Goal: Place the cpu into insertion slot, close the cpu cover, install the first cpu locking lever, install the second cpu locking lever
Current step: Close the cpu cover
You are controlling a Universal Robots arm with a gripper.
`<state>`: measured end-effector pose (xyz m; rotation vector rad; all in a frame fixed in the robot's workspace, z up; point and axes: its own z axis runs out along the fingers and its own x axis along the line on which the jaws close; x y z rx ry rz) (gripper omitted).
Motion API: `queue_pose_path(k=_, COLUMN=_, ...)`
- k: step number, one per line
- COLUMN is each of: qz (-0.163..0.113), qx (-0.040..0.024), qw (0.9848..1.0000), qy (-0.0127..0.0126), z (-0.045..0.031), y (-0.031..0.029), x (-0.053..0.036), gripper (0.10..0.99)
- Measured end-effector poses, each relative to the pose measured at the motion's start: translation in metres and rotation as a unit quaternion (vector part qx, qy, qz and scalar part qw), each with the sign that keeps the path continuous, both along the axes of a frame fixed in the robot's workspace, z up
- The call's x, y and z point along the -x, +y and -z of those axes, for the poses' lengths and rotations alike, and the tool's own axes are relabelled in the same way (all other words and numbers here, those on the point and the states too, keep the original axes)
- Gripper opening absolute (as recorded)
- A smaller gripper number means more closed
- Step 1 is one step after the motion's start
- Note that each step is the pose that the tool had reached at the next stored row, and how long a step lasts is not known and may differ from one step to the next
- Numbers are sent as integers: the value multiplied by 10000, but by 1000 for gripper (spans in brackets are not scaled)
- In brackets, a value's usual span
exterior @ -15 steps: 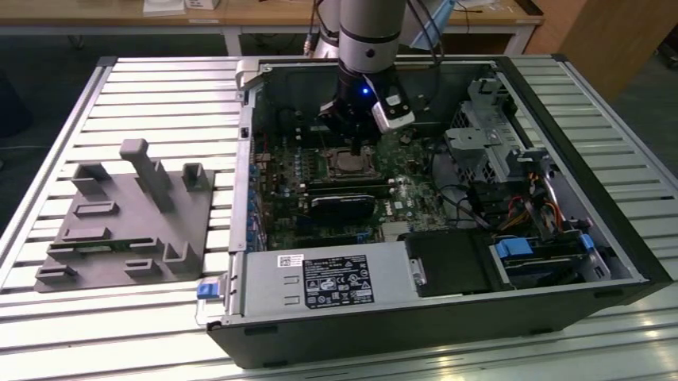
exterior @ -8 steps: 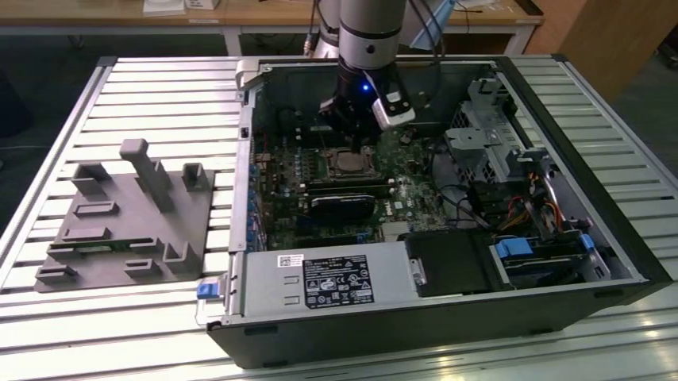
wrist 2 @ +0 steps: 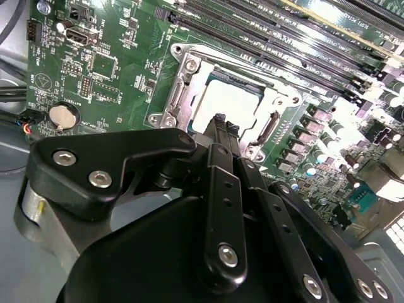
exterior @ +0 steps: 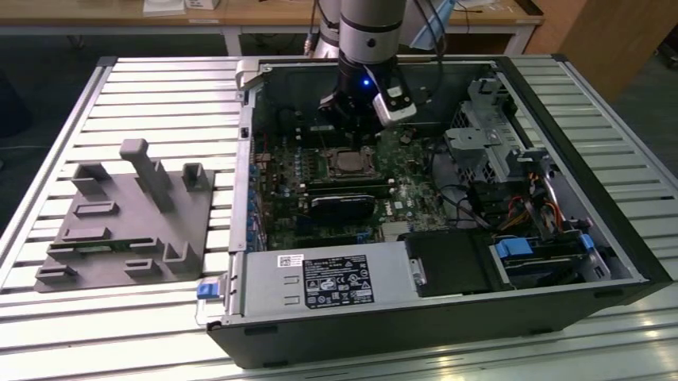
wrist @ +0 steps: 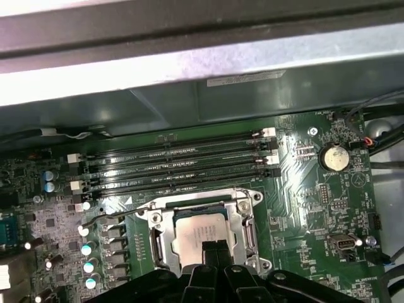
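Right above the chip [wrist: 189, 230], seated under its cover [wrist: 246, 230], the jaws hang pinched narrow and empty, guessing they're set for pressing, not grabbing.

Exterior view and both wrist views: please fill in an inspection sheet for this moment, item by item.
Surface: slatted metal table carrying an open computer case.
Job's things: chip sits in the socket; cover frame lies flat around it. Whether the levers are latched cannot be told.
Clutter: grey peg fixture beside the case, on the exterior view's left.
Gripper: gripper shut and empty, at the socket's edge; contact cannot be told.
Cables: coloured wires inside the case, on the exterior view's right, apart from the socket.
Surroundings: wooden desk behind the table.
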<state>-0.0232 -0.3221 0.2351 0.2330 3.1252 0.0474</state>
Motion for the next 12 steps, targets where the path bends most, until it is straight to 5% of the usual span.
queue_pose_path(k=7, qz=0, qx=-9, qw=10000, qy=-44, z=0, y=0, x=63, gripper=106)
queue_pose_path(k=12, qz=0, qx=-9, qw=10000, qy=-46, z=-1, y=-1, x=68, gripper=106)
